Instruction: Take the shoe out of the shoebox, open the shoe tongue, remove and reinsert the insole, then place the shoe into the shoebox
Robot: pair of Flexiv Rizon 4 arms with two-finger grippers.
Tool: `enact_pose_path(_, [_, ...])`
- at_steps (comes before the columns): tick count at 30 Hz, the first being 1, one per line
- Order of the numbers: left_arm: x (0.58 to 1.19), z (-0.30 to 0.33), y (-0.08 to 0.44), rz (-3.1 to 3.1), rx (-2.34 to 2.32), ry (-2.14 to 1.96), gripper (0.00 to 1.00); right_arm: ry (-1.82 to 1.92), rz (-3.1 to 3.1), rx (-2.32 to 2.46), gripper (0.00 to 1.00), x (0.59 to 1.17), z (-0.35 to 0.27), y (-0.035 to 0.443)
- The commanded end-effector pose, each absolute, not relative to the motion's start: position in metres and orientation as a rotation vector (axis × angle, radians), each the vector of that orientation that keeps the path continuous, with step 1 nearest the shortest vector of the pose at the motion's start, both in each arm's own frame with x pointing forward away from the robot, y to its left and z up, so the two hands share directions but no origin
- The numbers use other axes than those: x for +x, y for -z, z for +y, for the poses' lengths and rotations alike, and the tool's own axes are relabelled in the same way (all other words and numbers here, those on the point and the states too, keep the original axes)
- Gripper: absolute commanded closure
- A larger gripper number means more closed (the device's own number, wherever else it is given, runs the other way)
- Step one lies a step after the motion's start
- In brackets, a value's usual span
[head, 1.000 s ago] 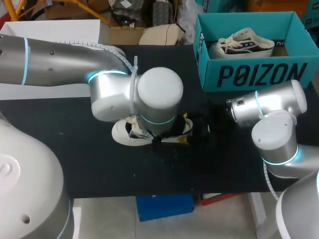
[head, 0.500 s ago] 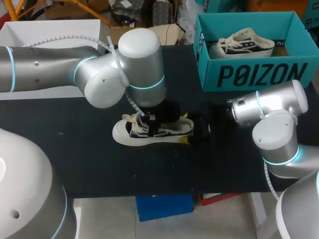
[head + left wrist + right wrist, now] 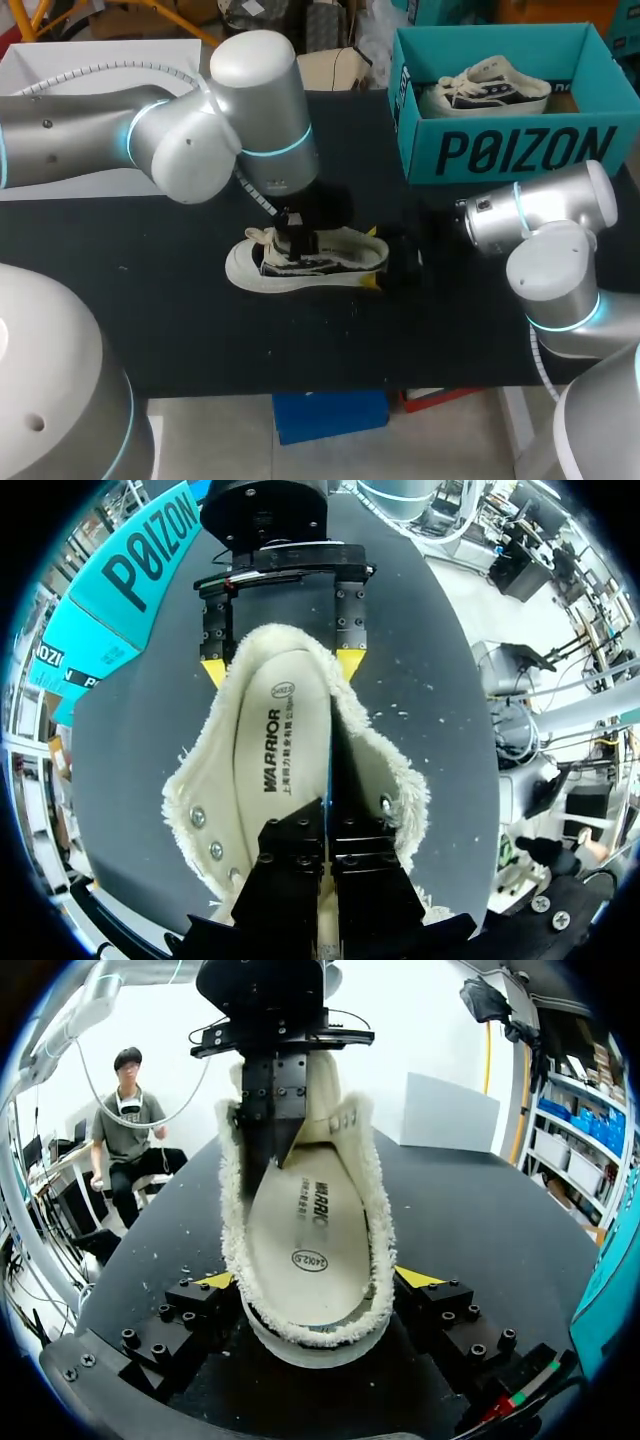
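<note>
Now left gripper (image 3: 326, 805) vertical, fingers together inside shoe (image 3: 310, 262); right gripper (image 3: 315, 1285) level, fingers clamping shoe heel.

Standing here, the light is bright and even from overhead. The black counter (image 3: 150, 320) swallows it and throws back almost no glare. The left arm (image 3: 190, 150) shows soft highlights on its silver casing, and a faint shadow hugs the shoe (image 3: 300, 270). In the right wrist view the far background burns out white. In both wrist views the counter's edges bow.
</note>
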State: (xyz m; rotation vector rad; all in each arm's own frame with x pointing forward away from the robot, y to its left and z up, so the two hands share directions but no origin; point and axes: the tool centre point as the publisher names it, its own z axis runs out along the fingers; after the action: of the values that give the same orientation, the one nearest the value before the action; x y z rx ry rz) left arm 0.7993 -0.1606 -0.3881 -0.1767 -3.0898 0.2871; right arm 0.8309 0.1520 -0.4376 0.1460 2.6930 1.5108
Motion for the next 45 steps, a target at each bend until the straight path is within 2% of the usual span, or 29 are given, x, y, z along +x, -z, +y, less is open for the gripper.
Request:
enact_pose_path(1, [0.795, -0.158, 0.38, -3.09, -0.189, -0.296, 1.0, -1.51, 2.694, 0.149, 1.0, 0.834, 0.15, 0.44])
enact_pose_path(21, [0.797, -0.157, 0.366, -3.128, -0.179, -0.313, 1.0, -1.51, 2.694, 0.149, 1.0, 0.834, 0.15, 0.44])
enact_pose_path(29, [0.802, -0.167, 0.378, -3.143, -0.255, -0.353, 1.0, -1.51, 2.694, 0.149, 1.0, 0.834, 0.15, 0.44])
enact_pose_path(32, [0.8, -0.175, 0.387, -3.141, -0.363, -0.364, 0.79, -1.51, 2.694, 0.149, 1.0, 0.834, 0.15, 0.44])
enact_pose_path(34, [0.796, -0.178, 0.389, -3.155, -0.406, -0.383, 0.56, -1.51, 2.694, 0.149, 1.0, 0.834, 0.15, 0.44])
enact_pose_path(45, [0.793, -0.18, 0.39, -3.243, -0.446, -0.361, 0.56, -1.51, 2.694, 0.149, 1.0, 0.834, 0.15, 0.44])
